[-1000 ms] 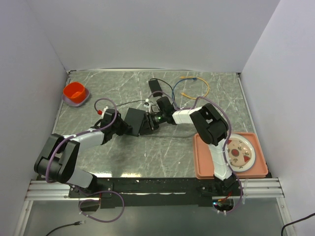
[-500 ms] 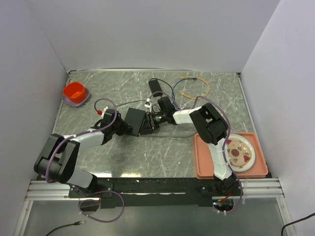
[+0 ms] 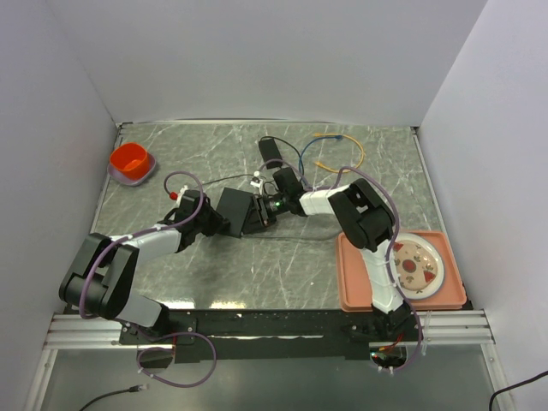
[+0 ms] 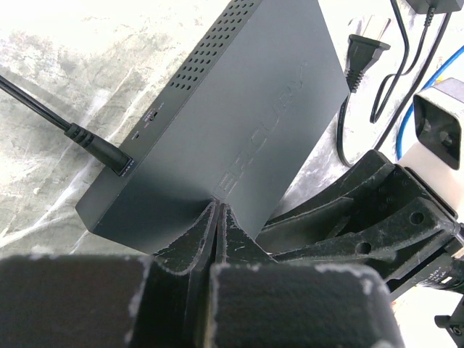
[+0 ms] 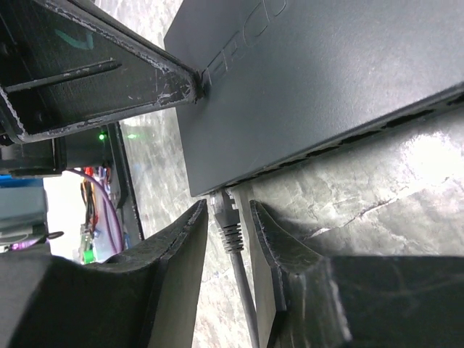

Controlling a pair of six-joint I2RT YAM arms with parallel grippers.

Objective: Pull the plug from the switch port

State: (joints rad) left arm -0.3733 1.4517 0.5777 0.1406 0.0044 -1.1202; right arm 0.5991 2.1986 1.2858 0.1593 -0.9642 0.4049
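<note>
The switch [image 3: 235, 208] is a flat matte-black box in the middle of the table. A grey network plug [image 5: 226, 221] sits in the switch port [image 5: 217, 194] at the corner of the box's long edge, its cable trailing back between my right fingers. My right gripper [image 5: 226, 206] straddles the plug, open, with narrow gaps on both sides. My left gripper [image 4: 217, 209] is shut with nothing between its fingers, and its tips press against the switch [image 4: 246, 109] on its near edge. A black barrel lead [image 4: 109, 156] enters another side of the switch.
A red bowl [image 3: 131, 163] stands at the back left. A pink tray [image 3: 351, 291] with a plate [image 3: 417, 265] lies at the front right. The small adapter brick [image 3: 271, 152] and yellow-blue cables [image 3: 338, 150] lie behind the switch. A two-prong mains plug [image 4: 366, 51] rests nearby.
</note>
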